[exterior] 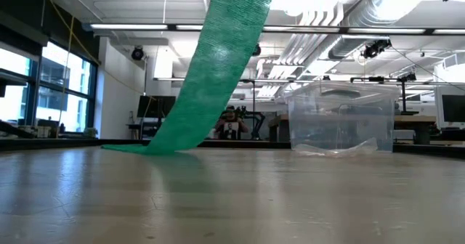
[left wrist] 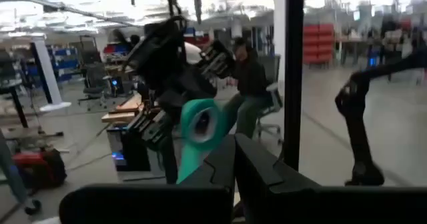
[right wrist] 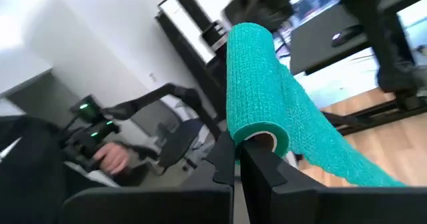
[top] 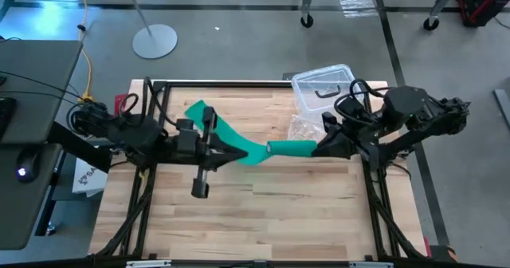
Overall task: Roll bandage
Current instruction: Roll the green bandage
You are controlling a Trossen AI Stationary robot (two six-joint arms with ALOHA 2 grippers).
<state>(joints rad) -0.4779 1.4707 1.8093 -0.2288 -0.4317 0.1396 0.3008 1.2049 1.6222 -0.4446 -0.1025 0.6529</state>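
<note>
Green stretchy fabric bandage (top: pixel 239 144) hangs in the air above the light wooden table (top: pixel 263 212), and only its far tail lies flat on the wood, on the left arm's side. I take this bandage as my landmark. At its rolled end, the right gripper (right wrist: pixel 238 159) has its jaws closed narrow on the core of the roll, so the tube stands out from the fingers and can turn. At the flat part of the strip, just beside the roll, the left gripper (top: pixel 233 154) reaches in; I think it pinches the strip to keep it tight, with its jaws shut. I judge the strip is held lifted so that it feeds straight and without folds into the roll. Much strip is not yet wound, so the task seems about half done. Behind the roll, near the right arm, stands a clear plastic box with black handle (top: pixel 323 87), and a crinkly clear bag (top: pixel 305 126) lies between it and the bandage.
</note>
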